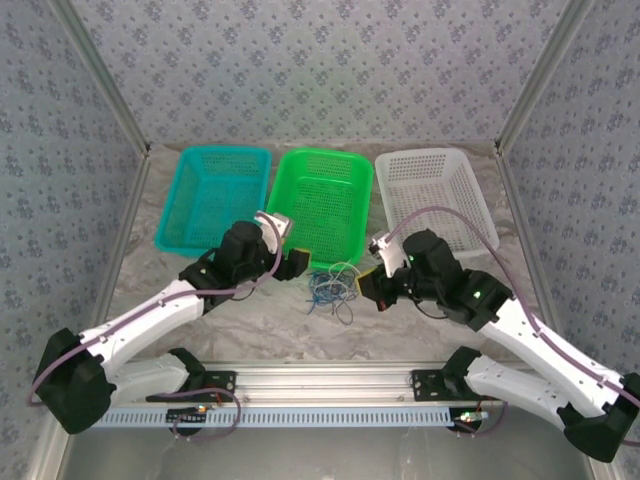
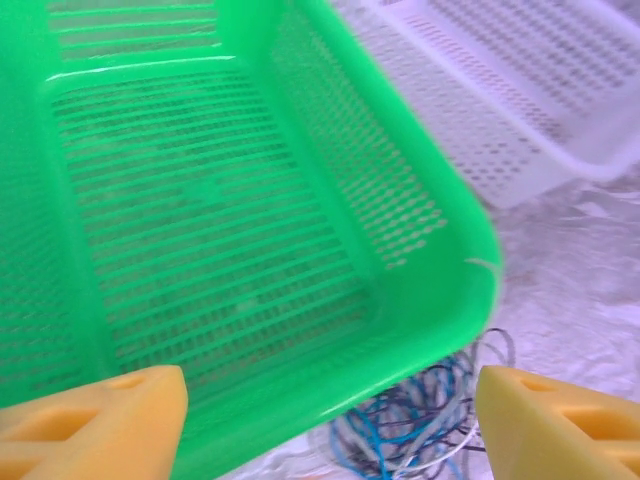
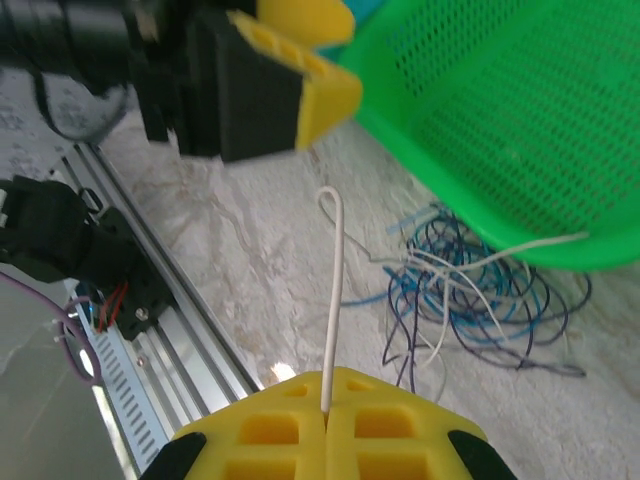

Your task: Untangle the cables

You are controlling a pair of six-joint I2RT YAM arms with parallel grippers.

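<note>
**Top external.** The cables [image 1: 333, 285] lie as one loose knot on the table [image 1: 250, 330], just in front of the green basket [image 1: 322, 205]. A teal basket [image 1: 213, 195] and a white basket [image 1: 437, 190] flank it. The left gripper [image 1: 297, 263] sits at the knot's left and the right gripper [image 1: 368, 284] at its right, both near it.

**Left wrist.** The yellow fingers [image 2: 100, 425] stand wide apart with nothing between them. The green basket's rounded corner is close ahead. The knot shows below that corner: blue, dark and whitish loops, hair-thin and overlapping. The basket is glossy moulded plastic with a slotted floor and perforated walls.

**Right wrist.** The fingers are pressed together on a whitish strand [image 3: 333, 300]. It rises stiffly from the pinch to a tight bend, then runs back down toward the knot. The pads look like blocky yellow foam. The table cover is pale, mottled and slightly crinkled.

**Risks.**
- A pull on the pinched strand may drag the whole knot along and cinch the loops, since nothing holds the rest down.
- The thin, smooth strand may slip out from between the pads.
- Another whitish strand lies against the basket rim and could snag there.
- The open left gripper is close enough to the basket to nudge it on the way down.
</note>
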